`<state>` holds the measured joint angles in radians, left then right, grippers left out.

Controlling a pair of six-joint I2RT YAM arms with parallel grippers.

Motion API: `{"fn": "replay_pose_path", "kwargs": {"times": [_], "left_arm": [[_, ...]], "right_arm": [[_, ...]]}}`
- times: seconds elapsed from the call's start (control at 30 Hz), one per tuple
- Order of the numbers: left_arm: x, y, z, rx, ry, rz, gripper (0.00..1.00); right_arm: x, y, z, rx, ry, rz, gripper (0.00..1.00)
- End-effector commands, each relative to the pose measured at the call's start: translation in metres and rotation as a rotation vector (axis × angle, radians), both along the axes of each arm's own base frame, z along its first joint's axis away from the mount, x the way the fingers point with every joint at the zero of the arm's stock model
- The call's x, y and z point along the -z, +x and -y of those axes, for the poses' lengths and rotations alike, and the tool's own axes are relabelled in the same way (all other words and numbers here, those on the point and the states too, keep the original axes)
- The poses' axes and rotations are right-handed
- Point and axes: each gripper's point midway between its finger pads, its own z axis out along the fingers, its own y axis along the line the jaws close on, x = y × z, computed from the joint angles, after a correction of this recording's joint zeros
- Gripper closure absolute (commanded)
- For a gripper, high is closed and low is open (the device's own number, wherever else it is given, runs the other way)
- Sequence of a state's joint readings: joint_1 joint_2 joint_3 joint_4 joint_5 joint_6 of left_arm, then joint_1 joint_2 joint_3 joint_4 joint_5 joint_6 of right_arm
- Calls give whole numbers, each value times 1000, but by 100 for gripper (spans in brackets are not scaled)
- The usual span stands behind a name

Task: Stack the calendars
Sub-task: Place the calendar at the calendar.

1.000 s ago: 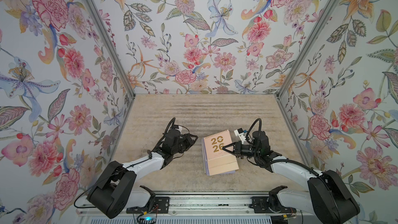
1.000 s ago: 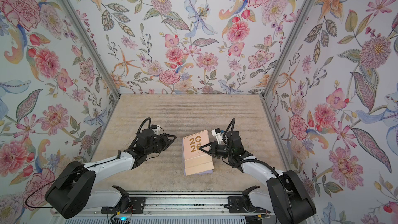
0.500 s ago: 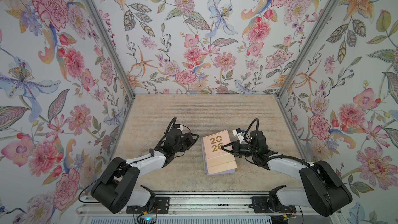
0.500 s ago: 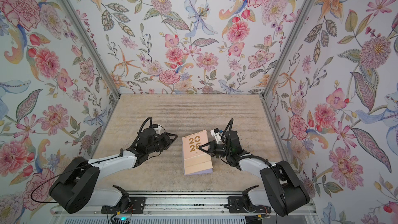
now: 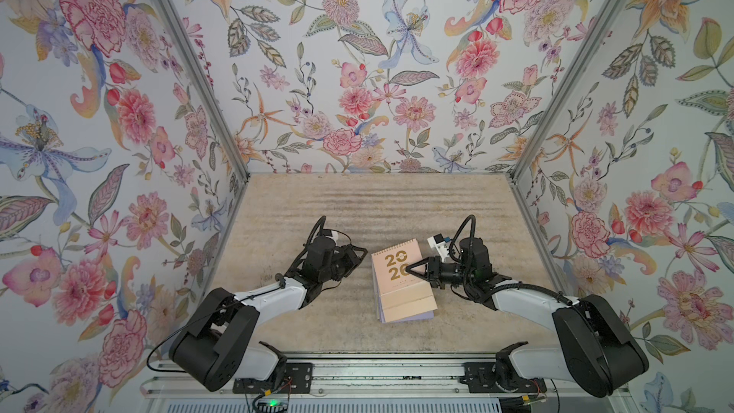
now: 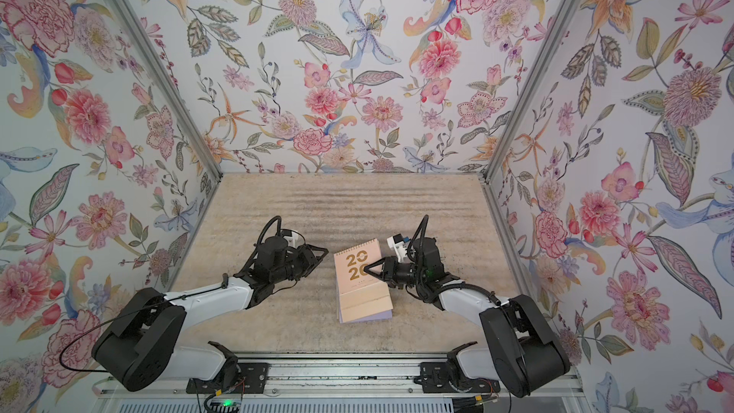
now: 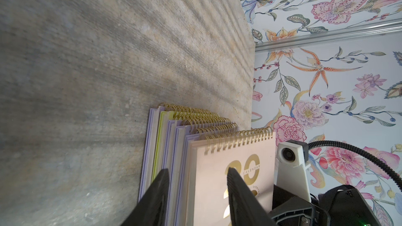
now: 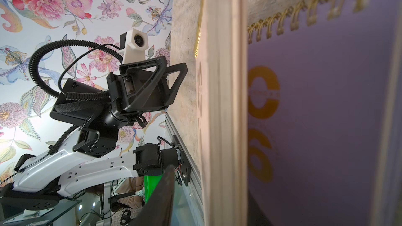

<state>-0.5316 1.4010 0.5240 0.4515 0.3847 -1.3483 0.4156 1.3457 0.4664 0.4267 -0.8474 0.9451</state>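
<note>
Calendars (image 5: 401,295) stacked on the counter (image 5: 357,208), between the two arms and near its front edge, spirals toward the back wall. A peach-pink calendar (image 6: 359,288) tops the stack. Lilac calendars (image 7: 145,148) and one yellow-green calendar (image 7: 159,131) lie stepped beneath. Left gripper (image 5: 359,257): jaws parted, empty, just beside the stack. Right gripper (image 5: 409,268): tip over the peach-pink cover. One finger (image 8: 163,192) stands clear of that calendar's edge and the other is unseen, so a grip cannot be told.

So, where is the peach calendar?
In both top views the peach calendar tops the stack near the front middle of the table, between the left pincer and the right pincer, whose tips reach over its cover.
</note>
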Motion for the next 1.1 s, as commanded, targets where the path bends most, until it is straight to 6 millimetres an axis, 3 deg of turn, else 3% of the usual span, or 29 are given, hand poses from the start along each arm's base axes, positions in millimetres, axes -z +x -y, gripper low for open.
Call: {"fn": "replay_pose_path", "kwargs": {"times": [0.0, 0.27, 0.53, 0.73, 1.07], "left_arm": [[-9, 4, 6, -1, -24, 26, 53], [-10, 2, 7, 6, -34, 24, 53], [-19, 1, 36, 89, -42, 31, 48], [-17, 1, 44, 100, -32, 26, 46], [-11, 2, 29, 43, 51, 20, 44]], "right_arm": [[-3, 7, 2, 10, -21, 19, 60], [6, 10, 18, 59, -67, 1, 62], [10, 12, 35, 109, -92, -7, 61], [9, 13, 46, 134, -101, -6, 60], [7, 13, 59, 163, -114, 1, 52]]}}
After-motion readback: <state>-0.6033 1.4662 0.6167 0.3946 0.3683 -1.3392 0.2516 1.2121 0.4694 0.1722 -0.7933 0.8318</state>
